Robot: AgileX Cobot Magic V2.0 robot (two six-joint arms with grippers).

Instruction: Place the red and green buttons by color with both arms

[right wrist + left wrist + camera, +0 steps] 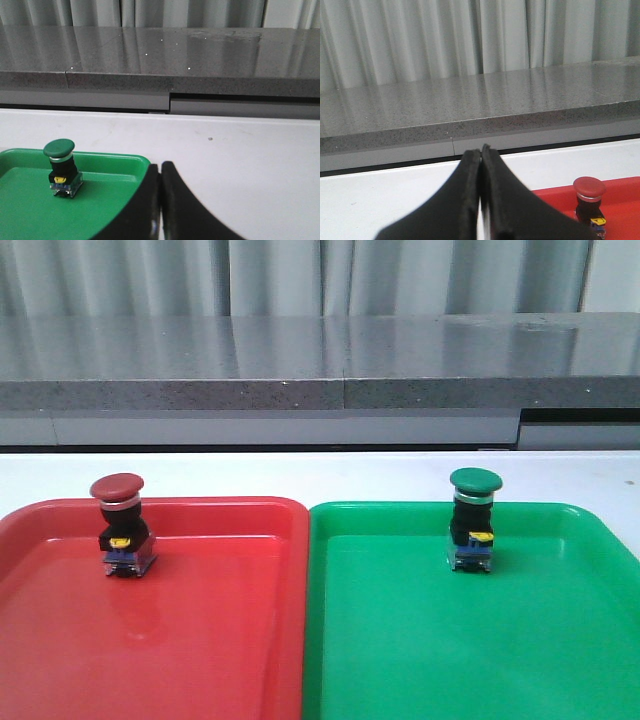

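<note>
Two buttons are sitting upright in matching trays: red button is standing in the red tray near its far edge, green button likewise in the green tray, which is touching the red tray's right side. Left gripper and right gripper are both pinched closed, gripping nothing, well apart from both buttons.

The white table carries a red tray and a green tray lying side by side, their inner edges touching.
</note>
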